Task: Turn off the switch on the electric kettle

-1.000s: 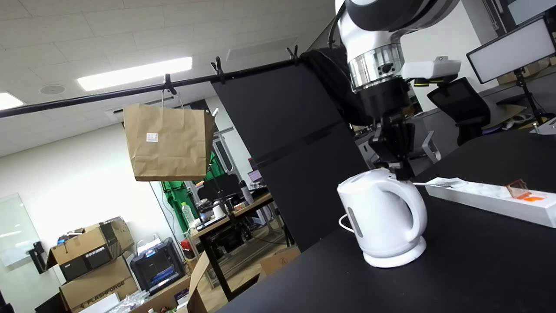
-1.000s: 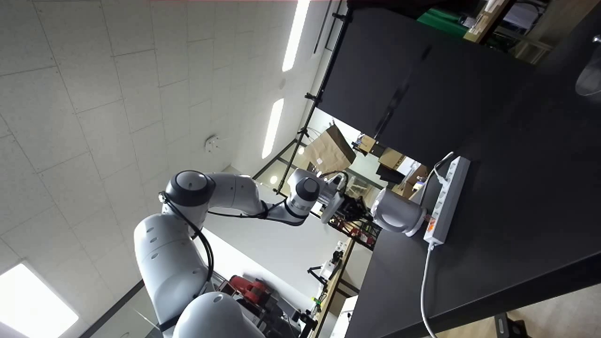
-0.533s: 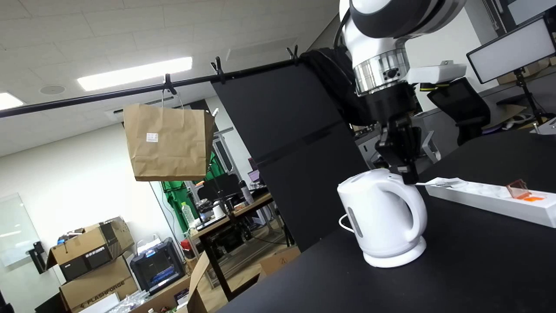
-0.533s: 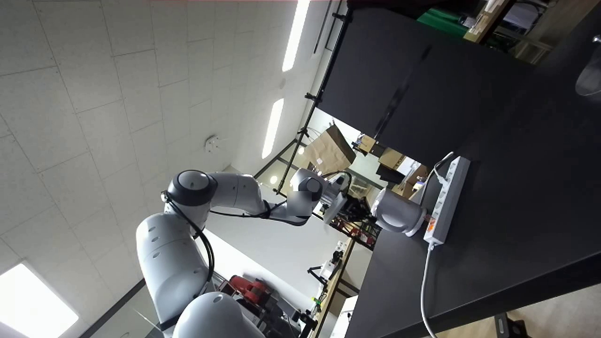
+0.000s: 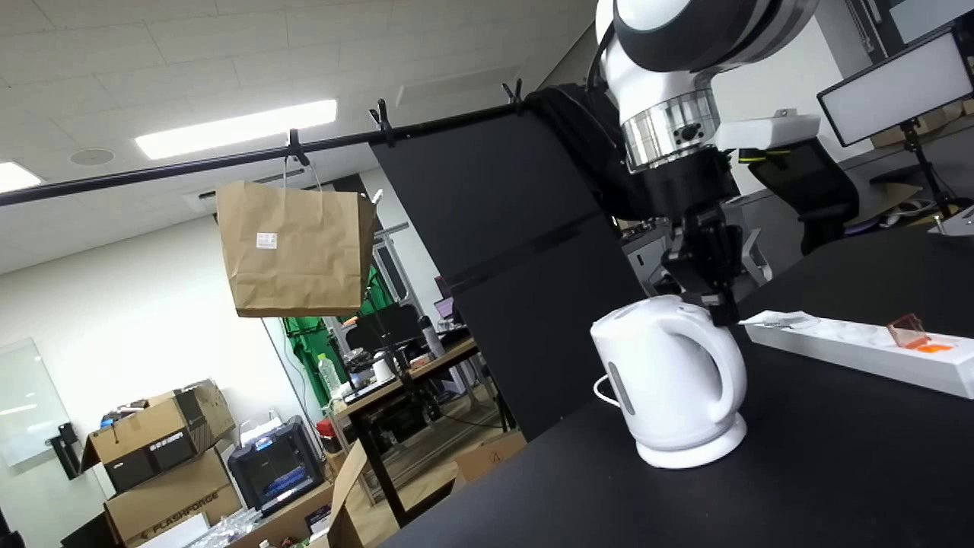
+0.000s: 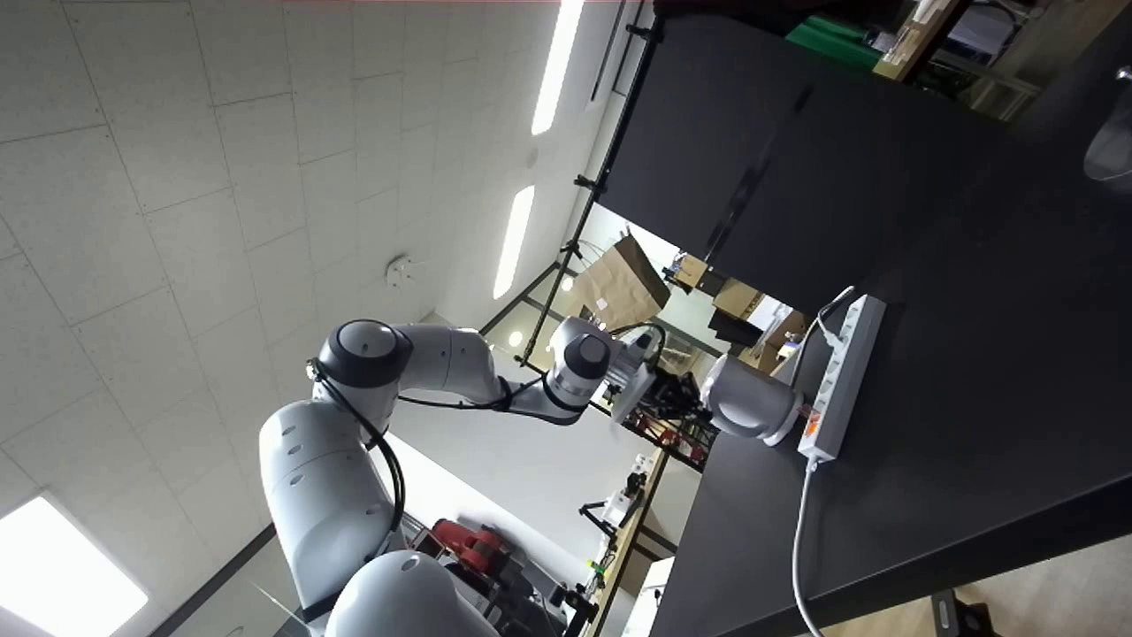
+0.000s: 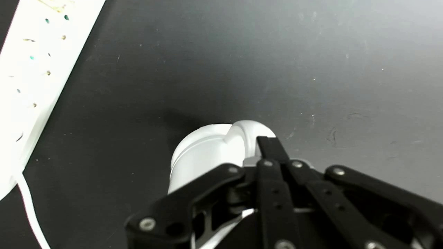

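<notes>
The white electric kettle (image 5: 662, 380) stands upright on the black table in both exterior views (image 6: 752, 398). Its loop handle (image 5: 728, 361) faces right in that exterior view. My gripper (image 5: 724, 313) points down with its tips together at the upper bend of the handle, touching it or very close; it also shows at the kettle's top in an exterior view (image 6: 705, 414). In the wrist view the shut gripper (image 7: 266, 137) overlaps the handle (image 7: 251, 133) and hides the kettle's top. Part of the kettle body (image 7: 204, 155) shows beside the fingers. I cannot make out the switch.
A long white power strip (image 5: 860, 350) with an orange switch under a raised clear cover lies beside the kettle. It also shows in the wrist view (image 7: 38, 69). A white cord (image 6: 800, 548) runs from it over the table edge. A black panel (image 5: 517, 266) hangs behind.
My gripper has moved right along the top of the handle in an exterior view, away from the lid, and slightly down. The kettle has stayed nearly in place.
</notes>
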